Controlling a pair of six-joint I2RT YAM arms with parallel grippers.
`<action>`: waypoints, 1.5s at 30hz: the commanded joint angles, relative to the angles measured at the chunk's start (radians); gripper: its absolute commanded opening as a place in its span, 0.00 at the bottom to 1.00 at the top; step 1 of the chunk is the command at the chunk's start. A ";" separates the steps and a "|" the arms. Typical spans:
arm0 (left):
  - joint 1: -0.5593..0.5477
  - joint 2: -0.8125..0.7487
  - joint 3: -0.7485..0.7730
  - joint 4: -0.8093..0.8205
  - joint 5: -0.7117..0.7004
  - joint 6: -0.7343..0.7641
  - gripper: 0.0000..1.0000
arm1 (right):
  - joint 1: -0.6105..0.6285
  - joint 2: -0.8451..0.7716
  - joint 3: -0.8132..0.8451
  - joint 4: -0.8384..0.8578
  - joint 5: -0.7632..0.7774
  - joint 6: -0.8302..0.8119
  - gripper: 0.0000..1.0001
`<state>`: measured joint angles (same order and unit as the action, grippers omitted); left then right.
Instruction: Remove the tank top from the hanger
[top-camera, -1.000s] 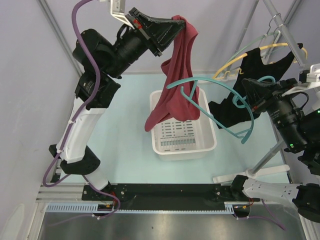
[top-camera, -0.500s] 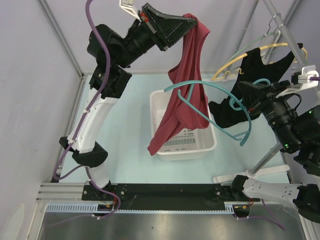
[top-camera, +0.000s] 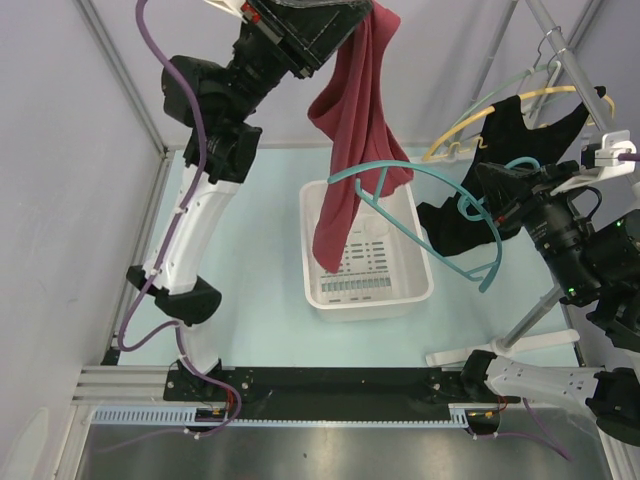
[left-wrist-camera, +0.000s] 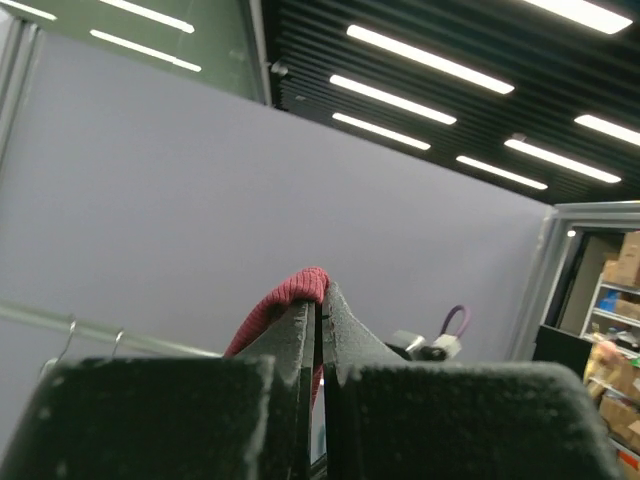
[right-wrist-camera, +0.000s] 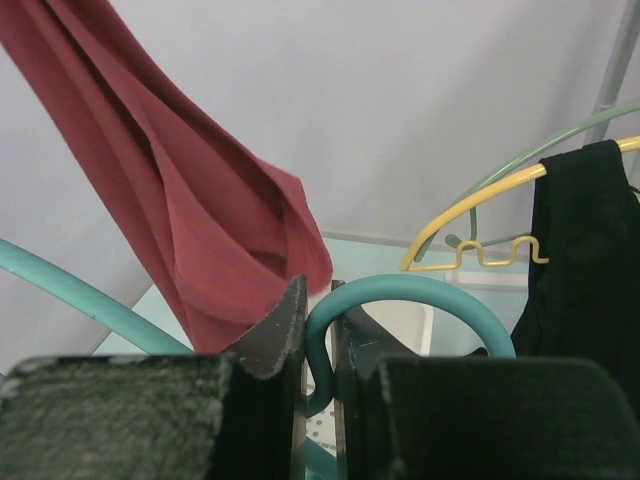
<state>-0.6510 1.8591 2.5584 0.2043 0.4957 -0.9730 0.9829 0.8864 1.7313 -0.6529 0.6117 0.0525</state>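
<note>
Left gripper (left-wrist-camera: 320, 310) is clamping tank top (top-camera: 358, 130) overhead; it is dangling down across hanger (right-wrist-camera: 420, 288). Right gripper (right-wrist-camera: 318, 320) is pinching hanger tight.

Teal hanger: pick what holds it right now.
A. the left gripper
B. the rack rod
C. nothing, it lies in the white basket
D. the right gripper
D: the right gripper is shut on the hook of the teal hanger, while the left gripper pinches the red tank top.
</note>
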 joint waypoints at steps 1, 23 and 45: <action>0.005 0.006 0.040 0.139 -0.016 -0.111 0.00 | 0.003 0.002 -0.006 0.053 0.010 0.012 0.00; 0.021 -0.385 -1.156 -0.259 0.050 0.316 0.00 | 0.003 -0.079 -0.131 -0.030 -0.138 0.040 0.00; -0.033 -0.975 -1.382 -0.640 -0.275 0.557 0.99 | 0.002 -0.116 -0.260 -0.077 -0.251 0.072 0.00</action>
<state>-0.6949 1.0527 1.2495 -0.4007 0.2703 -0.4244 0.9829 0.7891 1.4387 -0.7078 0.3836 0.1127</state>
